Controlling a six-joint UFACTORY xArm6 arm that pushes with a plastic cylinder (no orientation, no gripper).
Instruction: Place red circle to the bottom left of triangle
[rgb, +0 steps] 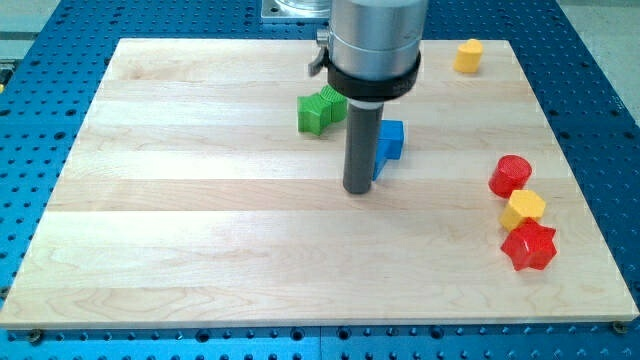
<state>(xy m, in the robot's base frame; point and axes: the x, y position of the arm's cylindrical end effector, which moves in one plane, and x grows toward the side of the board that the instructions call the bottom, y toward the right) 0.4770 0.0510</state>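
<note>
The red circle (510, 175) lies near the board's right edge, at mid height. A blue triangle (387, 143) sits at the upper middle, partly hidden behind my rod. My tip (358, 189) rests on the board just to the lower left of the blue triangle, close to or touching it, and far to the left of the red circle.
A yellow hexagon-like block (524, 208) and a red star-shaped block (529, 246) sit right below the red circle. A green block (321, 109) lies up and left of the triangle. Another yellow block (468, 56) sits at the top right. The wooden board (200, 220) rests on a blue perforated table.
</note>
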